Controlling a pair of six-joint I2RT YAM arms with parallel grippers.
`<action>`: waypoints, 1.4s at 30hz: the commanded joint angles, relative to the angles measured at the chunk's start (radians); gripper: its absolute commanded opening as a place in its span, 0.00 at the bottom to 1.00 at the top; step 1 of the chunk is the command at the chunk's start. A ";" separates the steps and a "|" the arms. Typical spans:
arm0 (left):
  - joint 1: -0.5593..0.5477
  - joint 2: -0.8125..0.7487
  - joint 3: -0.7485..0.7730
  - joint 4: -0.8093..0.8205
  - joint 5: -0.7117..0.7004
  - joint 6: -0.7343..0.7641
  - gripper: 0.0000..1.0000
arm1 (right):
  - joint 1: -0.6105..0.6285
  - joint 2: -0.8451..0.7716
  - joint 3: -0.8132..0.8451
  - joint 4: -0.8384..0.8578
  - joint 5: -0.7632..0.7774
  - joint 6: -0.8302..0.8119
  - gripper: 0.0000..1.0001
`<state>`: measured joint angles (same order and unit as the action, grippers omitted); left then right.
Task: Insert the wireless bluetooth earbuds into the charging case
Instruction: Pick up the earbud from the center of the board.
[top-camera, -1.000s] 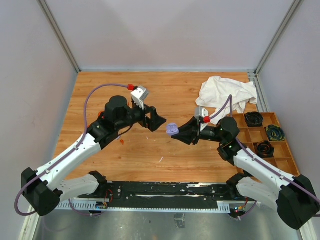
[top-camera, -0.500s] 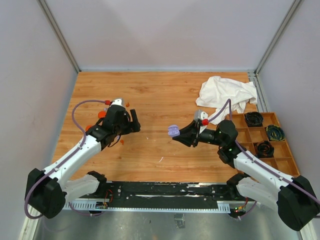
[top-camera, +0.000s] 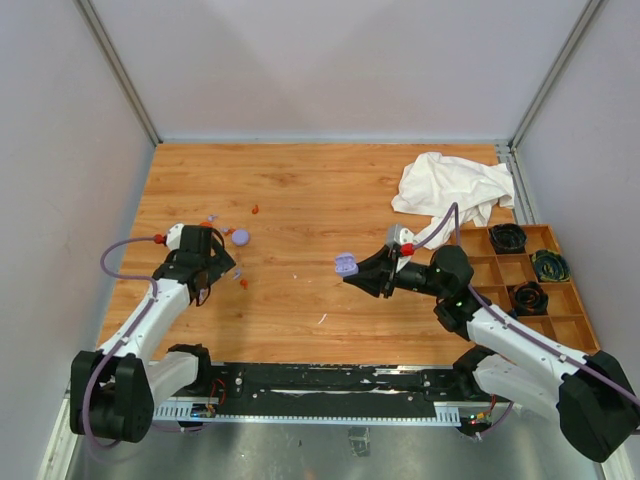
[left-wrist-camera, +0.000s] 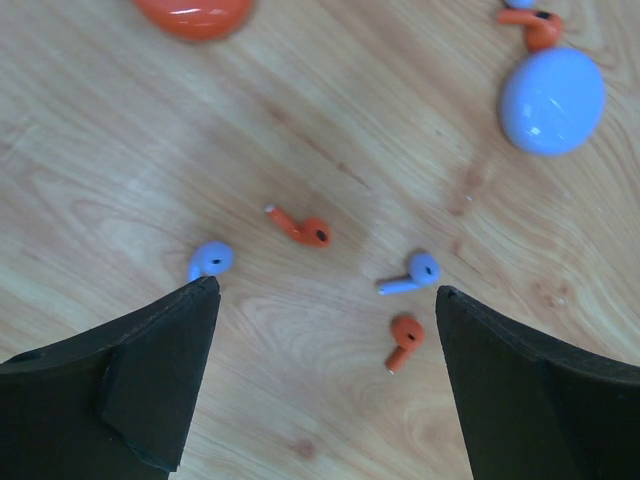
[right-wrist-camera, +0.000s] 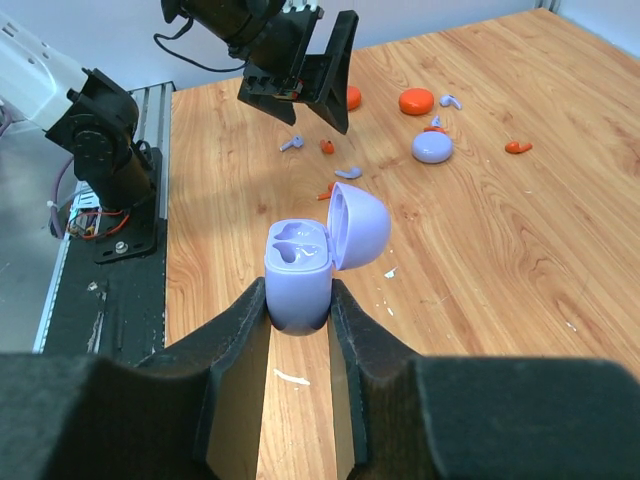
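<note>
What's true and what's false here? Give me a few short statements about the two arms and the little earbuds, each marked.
1. The right jaws grip the lavender charging case. True.
2. Lavender earbuds and orange earbuds lie loose on the wooden table. True.
3. The case's lid is shut. False: it stands open, and both sockets are empty.
4. The left jaws hold an earbud. False: they are open and empty above the table.
5. The white cloth lies at the table's far right. True.
</note>
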<state>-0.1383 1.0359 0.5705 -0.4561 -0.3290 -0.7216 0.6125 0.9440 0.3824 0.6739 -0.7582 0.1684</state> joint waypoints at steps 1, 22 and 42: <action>0.064 0.006 -0.016 0.000 -0.057 -0.039 0.93 | 0.028 -0.019 -0.001 0.006 0.032 -0.037 0.07; 0.094 0.156 -0.023 0.020 -0.131 -0.074 0.75 | 0.068 -0.025 0.006 -0.039 0.076 -0.084 0.08; 0.094 0.168 -0.025 0.018 0.021 -0.066 0.49 | 0.087 -0.031 0.010 -0.055 0.093 -0.103 0.08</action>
<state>-0.0536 1.2072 0.5499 -0.4500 -0.3527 -0.7864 0.6846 0.9318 0.3824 0.6121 -0.6792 0.0879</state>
